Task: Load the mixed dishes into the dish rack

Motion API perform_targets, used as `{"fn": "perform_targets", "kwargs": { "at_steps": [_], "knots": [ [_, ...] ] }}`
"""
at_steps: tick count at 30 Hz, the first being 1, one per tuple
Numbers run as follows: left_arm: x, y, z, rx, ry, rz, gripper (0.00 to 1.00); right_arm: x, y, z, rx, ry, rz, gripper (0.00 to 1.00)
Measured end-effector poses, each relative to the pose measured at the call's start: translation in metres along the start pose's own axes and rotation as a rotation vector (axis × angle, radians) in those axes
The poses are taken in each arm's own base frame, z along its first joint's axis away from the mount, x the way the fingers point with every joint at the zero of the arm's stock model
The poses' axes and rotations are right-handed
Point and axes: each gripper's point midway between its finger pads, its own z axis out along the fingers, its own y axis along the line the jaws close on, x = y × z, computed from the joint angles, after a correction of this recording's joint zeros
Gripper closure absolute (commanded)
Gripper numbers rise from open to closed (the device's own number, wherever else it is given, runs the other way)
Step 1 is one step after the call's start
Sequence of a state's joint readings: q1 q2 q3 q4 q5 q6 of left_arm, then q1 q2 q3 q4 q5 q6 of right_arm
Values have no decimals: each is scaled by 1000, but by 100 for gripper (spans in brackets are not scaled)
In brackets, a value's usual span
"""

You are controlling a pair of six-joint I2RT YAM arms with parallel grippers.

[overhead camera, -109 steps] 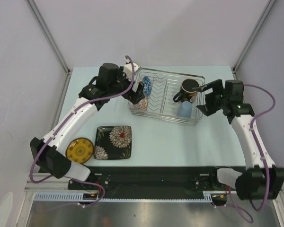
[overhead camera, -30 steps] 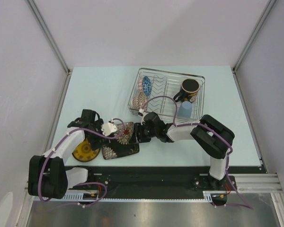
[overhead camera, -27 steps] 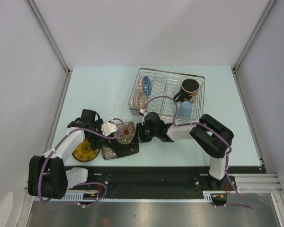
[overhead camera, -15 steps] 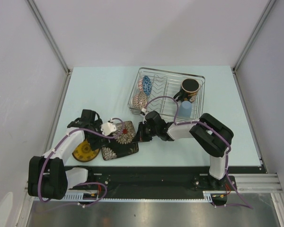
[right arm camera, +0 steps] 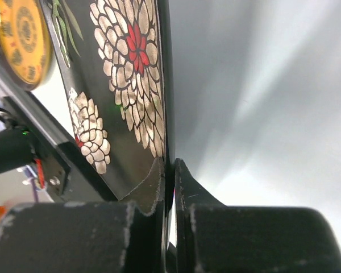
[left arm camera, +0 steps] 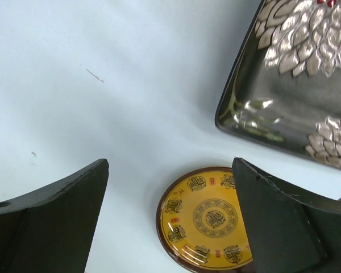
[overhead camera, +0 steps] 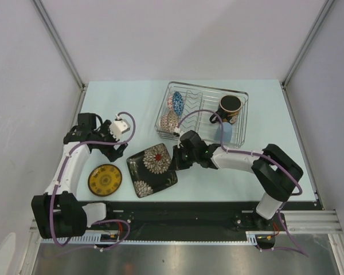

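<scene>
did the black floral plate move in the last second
Yes. The black floral plate has slid right and turned, away from the yellow plate, its edge pinched in the right claw.

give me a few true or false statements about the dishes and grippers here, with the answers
1. The right gripper is shut on the edge of the black plate. True.
2. The yellow plate is in the rack. False: it lies on the table, left of the black plate.
3. The left gripper holds the yellow plate. False: it is open above the plate and holds nothing.
4. The blue bowl and the pink bowl stand in the rack's left part. True.
5. The mug is in the rack. True.
</scene>
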State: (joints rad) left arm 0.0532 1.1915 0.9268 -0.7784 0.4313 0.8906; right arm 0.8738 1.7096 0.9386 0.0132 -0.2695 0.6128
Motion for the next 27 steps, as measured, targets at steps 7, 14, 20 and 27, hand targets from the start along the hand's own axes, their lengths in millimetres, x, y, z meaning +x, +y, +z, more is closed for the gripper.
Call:
{"fn": "perform_targets", "kwargs": {
  "at_steps": [7, 14, 20, 27],
  "knots": [
    [-4, 6, -23, 31, -54, -121, 5, -10, -11, -37, 101, -4, -105, 100],
    [-12, 20, -37, 23, -110, -191, 5, -48, 16, -97, 177, -46, -338, 100],
    [-12, 19, -37, 38, -127, -231, 5, -103, 60, -174, 180, -230, -494, 100],
    [-13, 19, -38, 41, -140, -263, 5, -187, 78, -250, 372, -448, -710, 100]
  ]
}}
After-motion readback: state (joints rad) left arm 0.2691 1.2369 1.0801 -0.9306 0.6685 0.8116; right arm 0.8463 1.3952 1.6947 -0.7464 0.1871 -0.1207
